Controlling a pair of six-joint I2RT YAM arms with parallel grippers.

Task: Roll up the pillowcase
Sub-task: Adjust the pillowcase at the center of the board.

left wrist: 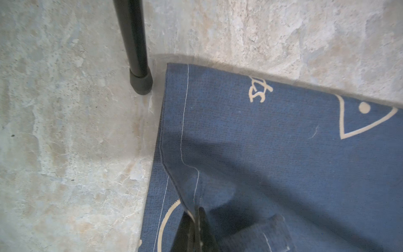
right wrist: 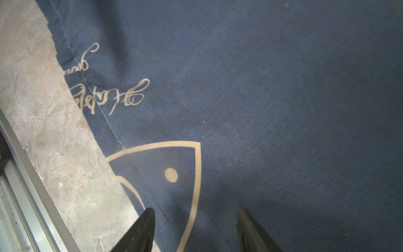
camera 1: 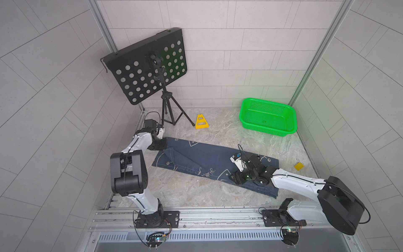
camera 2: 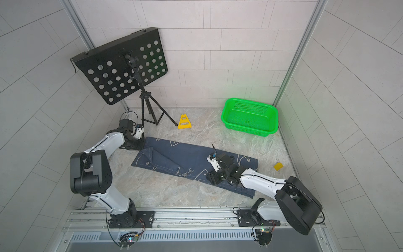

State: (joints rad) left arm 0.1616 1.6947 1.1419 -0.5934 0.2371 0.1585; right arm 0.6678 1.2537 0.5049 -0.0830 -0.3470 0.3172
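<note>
The dark navy pillowcase point(camera 1: 207, 159) point(camera 2: 185, 157) lies flat and slantwise across the marble floor, with a flap folded over at its left end. My left gripper point(left wrist: 197, 220) is shut on the stitched hem at the pillowcase's point(left wrist: 283, 152) far left corner, and the cloth rises in a ridge into the jaws. In both top views that gripper point(camera 1: 162, 146) point(camera 2: 139, 146) sits at the corner. My right gripper point(right wrist: 195, 212) hangs open over the pillowcase point(right wrist: 261, 87), close to its front edge, straddling a pale whale outline. It point(camera 1: 234, 177) holds nothing.
A black tripod foot point(left wrist: 140, 80) of the music stand point(camera 1: 148, 65) stands just beside the held corner. A yellow triangular piece point(camera 1: 201, 122), a green basket point(camera 1: 268, 102) and a small yellow chip point(camera 1: 299, 166) lie beyond. A metal rail point(camera 1: 207, 215) edges the front.
</note>
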